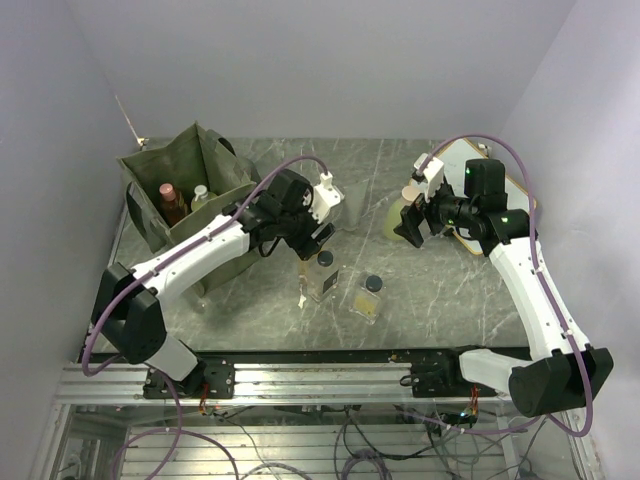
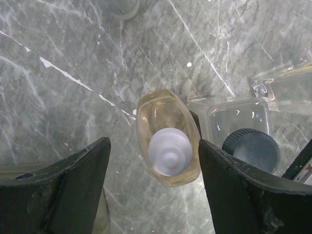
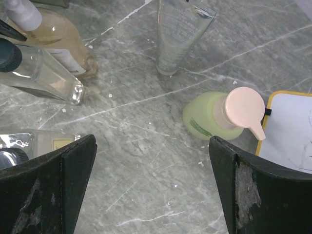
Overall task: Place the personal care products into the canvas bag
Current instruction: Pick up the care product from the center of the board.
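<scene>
The olive canvas bag (image 1: 150, 172) stands at the back left with an orange bottle (image 1: 170, 200) and a pale one (image 1: 201, 196) inside. My left gripper (image 1: 316, 243) (image 2: 153, 156) is open, straddling an upright cream bottle (image 2: 168, 122) with a white cap; there is a gap on the left side, and the right finger is close to it. Two clear square bottles with dark caps (image 1: 323, 275) (image 1: 369, 298) stand beside it. My right gripper (image 1: 414, 228) (image 3: 152, 146) hangs open over bare table near the yellow-green pump bottle (image 3: 207, 117) (image 1: 396, 214). A grey tube (image 3: 176, 34) (image 1: 352, 205) stands upright behind.
A wood-framed whiteboard (image 1: 495, 190) (image 3: 290, 131) lies at the back right, just behind the right wrist. White walls close in the table on the left, back and right. The arm bases sit on a rail (image 1: 300, 375) along the near edge.
</scene>
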You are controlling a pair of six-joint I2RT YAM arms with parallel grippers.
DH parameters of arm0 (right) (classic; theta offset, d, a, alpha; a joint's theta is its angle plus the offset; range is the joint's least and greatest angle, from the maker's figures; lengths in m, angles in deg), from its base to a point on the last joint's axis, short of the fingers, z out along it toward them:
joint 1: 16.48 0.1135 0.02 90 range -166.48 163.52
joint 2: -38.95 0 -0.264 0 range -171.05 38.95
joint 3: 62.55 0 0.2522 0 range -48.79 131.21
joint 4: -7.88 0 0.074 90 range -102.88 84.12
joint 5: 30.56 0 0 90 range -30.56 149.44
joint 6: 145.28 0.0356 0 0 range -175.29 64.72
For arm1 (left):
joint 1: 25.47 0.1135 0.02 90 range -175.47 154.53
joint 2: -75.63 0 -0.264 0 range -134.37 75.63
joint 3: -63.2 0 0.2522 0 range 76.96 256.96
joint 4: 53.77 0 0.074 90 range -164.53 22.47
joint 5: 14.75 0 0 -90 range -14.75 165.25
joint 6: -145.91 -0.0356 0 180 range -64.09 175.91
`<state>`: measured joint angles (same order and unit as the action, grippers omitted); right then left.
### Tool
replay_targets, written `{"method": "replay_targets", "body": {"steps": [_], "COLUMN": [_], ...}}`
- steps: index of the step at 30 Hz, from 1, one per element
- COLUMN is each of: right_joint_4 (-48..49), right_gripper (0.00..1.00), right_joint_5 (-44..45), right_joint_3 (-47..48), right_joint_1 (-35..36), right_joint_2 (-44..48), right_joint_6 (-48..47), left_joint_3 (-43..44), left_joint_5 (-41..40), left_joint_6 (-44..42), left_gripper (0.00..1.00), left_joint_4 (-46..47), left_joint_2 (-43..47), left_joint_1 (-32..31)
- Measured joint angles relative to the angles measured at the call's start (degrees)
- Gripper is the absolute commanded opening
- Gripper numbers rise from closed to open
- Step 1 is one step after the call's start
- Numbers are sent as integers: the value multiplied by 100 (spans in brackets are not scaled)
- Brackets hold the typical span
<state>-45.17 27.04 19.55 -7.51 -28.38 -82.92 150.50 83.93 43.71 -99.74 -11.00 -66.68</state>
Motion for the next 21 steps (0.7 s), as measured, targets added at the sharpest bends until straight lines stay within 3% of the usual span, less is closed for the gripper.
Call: {"method": "replay_targets", "body": {"steps": [12,21], "right_joint_4": [0,0], "right_gripper": [100,100], "right_joint_5": [-17,-44], "right_joint_3": [-7,-28], "right_joint_1": [0,0], "right_joint_2": [79,133], "right_joint_6": [2,2], "left_joint_3": [-173,-208], "left_joint_5": [-81,-155], "left_joint_6": [92,201], "left_gripper": [86,71], "left_joint_4": [116,116], "left_joint_2": [-210,-341], "left_joint_1": [-52,-63]}}
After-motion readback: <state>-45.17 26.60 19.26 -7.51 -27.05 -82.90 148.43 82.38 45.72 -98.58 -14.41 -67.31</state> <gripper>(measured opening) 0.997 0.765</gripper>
